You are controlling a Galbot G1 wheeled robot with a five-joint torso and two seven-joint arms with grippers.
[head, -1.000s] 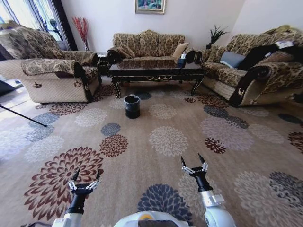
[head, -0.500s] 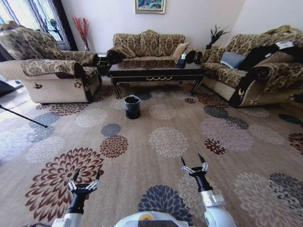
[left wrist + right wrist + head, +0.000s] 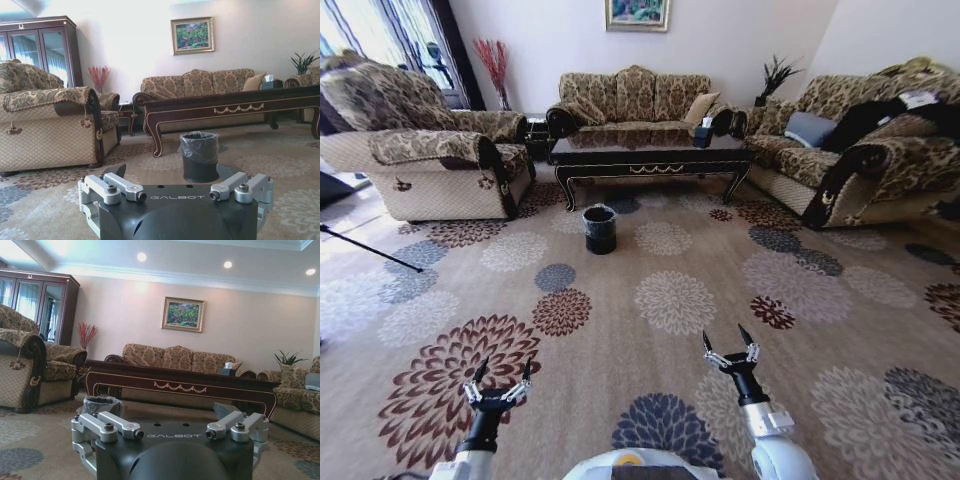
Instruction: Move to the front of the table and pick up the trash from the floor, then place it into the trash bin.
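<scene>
Head view: I see the table (image 3: 650,155) in the upper centre of the frame, dark and glossy, gold scroll on its front edge, standing in front of a patterned sofa (image 3: 635,95) along the back wall. The trash bin (image 3: 599,228) stands on the floor (image 3: 650,300) just below the table's left front leg, near it but apart, upright, with its clear liner bunched over the rim. I cannot make out any trash pieces on the carpet from here.

Left gripper (image 3: 501,372) sits at lower left of the frame, above a brown flower medallion; its two fingers are spread apart and hold nothing. Right gripper (image 3: 729,340) sits at lower centre-right, a little higher in the frame than the left one; its jaws also stand apart and bare. Both are well short of the bin and the table.

Left wrist view: the bin (image 3: 199,155) is at frame centre, in front of the table (image 3: 235,106), which crosses the right half. An armchair (image 3: 50,125) fills the left side.

Right wrist view: the table (image 3: 180,385) spans the middle of the frame; the bin's (image 3: 100,404) lined rim shows at lower left behind the gripper body. A framed picture (image 3: 182,314) hangs on the wall above the sofa.
</scene>
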